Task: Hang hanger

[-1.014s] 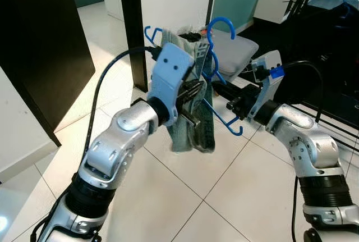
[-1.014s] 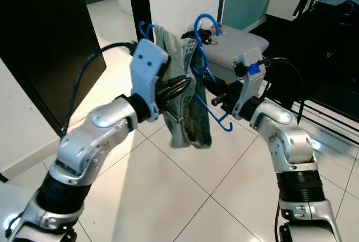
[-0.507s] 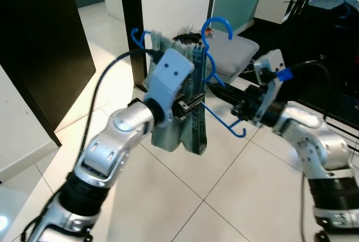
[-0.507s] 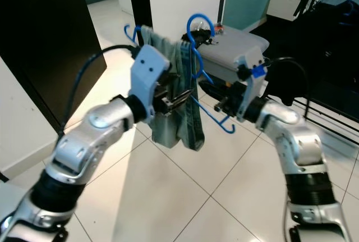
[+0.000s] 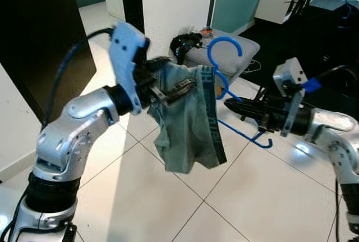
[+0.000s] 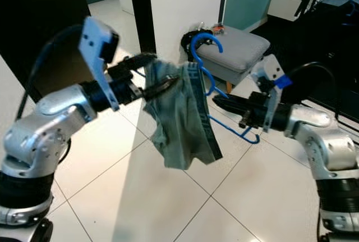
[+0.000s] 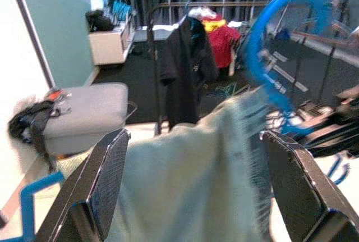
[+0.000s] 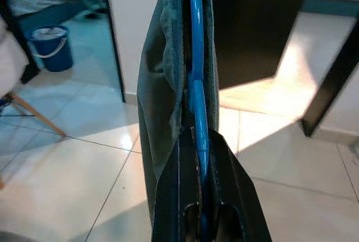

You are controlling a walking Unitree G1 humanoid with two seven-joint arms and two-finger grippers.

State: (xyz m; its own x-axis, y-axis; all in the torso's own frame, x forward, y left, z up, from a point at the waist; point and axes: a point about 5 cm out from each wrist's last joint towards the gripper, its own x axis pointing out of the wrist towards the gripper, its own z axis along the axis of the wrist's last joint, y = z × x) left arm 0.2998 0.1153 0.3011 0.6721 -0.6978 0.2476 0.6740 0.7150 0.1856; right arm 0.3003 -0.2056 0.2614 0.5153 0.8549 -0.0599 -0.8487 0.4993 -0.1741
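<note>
Item: blue plastic clothes hanger (image 5: 224, 79), carried in mid-air over a white tiled floor (image 5: 185, 208), hook uppermost, with a pale grey-green fabric garment with a striped waistband (image 5: 190, 124) draped over its bar and hanging below. Right gripper (image 5: 238, 105): fingers closed on the hanger's upper sloping arm; the right wrist view shows the blue bar running straight out from between the fingers (image 8: 224, 186), cloth on either side. Left gripper (image 5: 171, 87): fingers set part open around the upper edge of the garment at the hanger's other end; in the left wrist view the fingers (image 7: 109, 169) stand well apart with cloth lying between them, so support rather than a firm pinch is judged. Surroundings: grey padded stool (image 5: 224, 48) with a dark bundle of cables or straps (image 5: 182, 44) on it, behind the hanger; black clothes rail with dark and red garments (image 7: 193, 45) across the room, seen past the left fingers. Step in hand, as judged: fitting the garment onto the hanger, hanging not yet done. Next move calls for: closing the left gripper on the garment's edge to spread it over the hanger, keeping the garment from sliding off.
</note>
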